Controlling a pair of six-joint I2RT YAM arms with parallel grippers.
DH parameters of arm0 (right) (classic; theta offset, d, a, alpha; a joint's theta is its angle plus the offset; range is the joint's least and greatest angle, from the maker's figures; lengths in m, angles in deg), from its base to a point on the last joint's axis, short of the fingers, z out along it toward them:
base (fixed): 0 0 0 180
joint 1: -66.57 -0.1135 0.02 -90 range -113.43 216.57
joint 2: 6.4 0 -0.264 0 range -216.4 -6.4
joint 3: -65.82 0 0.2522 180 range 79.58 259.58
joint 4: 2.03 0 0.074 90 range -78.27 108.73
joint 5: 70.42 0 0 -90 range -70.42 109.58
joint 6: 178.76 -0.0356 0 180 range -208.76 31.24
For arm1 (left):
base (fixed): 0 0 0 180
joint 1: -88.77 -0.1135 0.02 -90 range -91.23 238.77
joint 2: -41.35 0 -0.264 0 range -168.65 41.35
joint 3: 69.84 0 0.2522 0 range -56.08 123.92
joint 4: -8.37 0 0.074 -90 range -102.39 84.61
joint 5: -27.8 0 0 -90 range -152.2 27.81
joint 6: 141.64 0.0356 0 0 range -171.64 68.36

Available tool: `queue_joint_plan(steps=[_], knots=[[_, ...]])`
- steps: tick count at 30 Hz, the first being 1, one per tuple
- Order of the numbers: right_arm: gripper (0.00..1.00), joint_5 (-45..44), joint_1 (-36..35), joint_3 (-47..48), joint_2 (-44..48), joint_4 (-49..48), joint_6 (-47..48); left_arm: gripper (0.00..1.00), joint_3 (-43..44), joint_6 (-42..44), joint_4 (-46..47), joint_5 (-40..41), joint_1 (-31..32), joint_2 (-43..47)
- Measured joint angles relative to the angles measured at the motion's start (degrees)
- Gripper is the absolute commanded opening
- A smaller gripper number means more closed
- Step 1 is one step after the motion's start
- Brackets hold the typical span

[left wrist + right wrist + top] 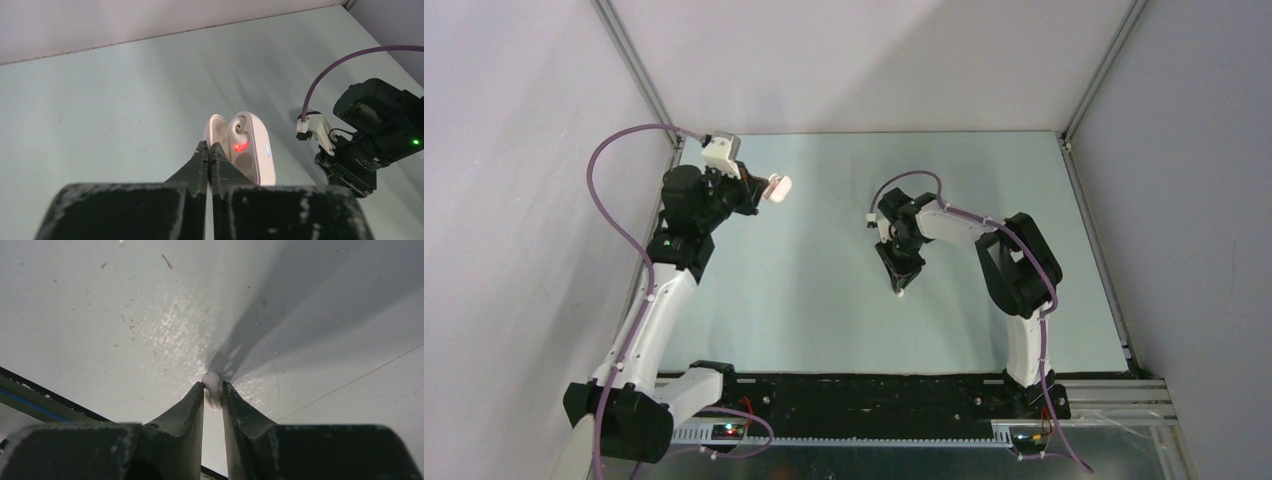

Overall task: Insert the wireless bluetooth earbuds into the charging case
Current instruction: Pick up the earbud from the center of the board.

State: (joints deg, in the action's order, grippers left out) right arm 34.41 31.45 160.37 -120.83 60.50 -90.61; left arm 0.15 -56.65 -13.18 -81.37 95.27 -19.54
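My left gripper is raised at the back left and is shut on the lid edge of an open white charging case. In the left wrist view the gripper pinches the lid, and the case shows one white earbud seated above a red light, with an empty socket below it. My right gripper points down at mid-table. In the right wrist view it is part open around a white earbud right at the table surface.
The pale green table is bounded by grey walls on three sides. The black base rail runs along the near edge. The right arm's wrist and purple cable show to the right of the case in the left wrist view.
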Motion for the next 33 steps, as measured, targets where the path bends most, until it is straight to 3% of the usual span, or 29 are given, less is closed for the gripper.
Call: queue_joint_plan(steps=[5, 9, 11, 18, 33], knots=[[0.16, 0.24, 0.15, 0.00, 0.07, 0.02, 0.07, 0.00, 0.00, -0.17, 0.02, -0.59, 0.00, 0.00], [0.03, 0.46, 0.22, 0.00, 0.35, 0.20, 0.20, 0.00, 0.00, -0.44, 0.02, -0.63, 0.00, 0.00], [0.04, 0.57, 0.33, 0.00, 0.52, 0.28, 0.22, 0.00, 0.00, -0.59, 0.04, -0.74, 0.00, -0.04], [0.24, 0.90, 0.46, 0.00, 1.66, 0.46, 0.13, 0.00, 0.02, -0.98, 0.04, -1.03, 0.00, -0.72], [0.25, 1.57, 0.74, -0.35, 1.84, 0.46, 0.61, 0.00, 0.02, -1.62, 0.09, -1.51, 0.00, -0.98]])
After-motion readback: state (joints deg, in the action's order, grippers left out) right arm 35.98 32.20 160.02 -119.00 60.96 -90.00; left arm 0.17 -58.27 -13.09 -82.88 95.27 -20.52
